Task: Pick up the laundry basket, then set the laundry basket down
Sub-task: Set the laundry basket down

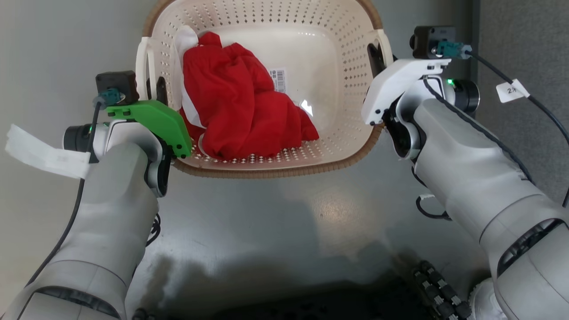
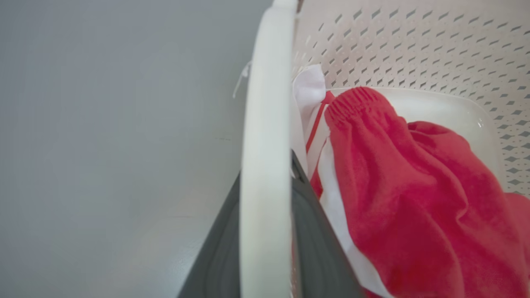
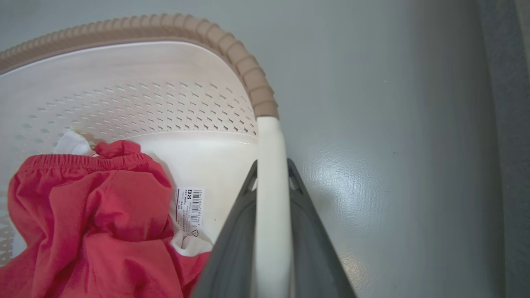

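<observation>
Laundry basket (image 1: 346, 66): cream perforated walls, brown woven rim, white side handles.

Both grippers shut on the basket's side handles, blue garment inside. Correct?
No: the garment is red, not blue, per the head view. The left gripper and right gripper are indeed shut on the laundry basket by its side handles.

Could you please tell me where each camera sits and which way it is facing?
Head view: on the head, looking down at the laundry basket on the grey floor; left forearm, right forearm, left gripper and right gripper show.
Left wrist view: on the left wrist, looking along its fingers, which flank the left handle.
Right wrist view: on the right wrist, looking along its fingers, flanking the right handle.
Shared: all three show the red garment.
</observation>
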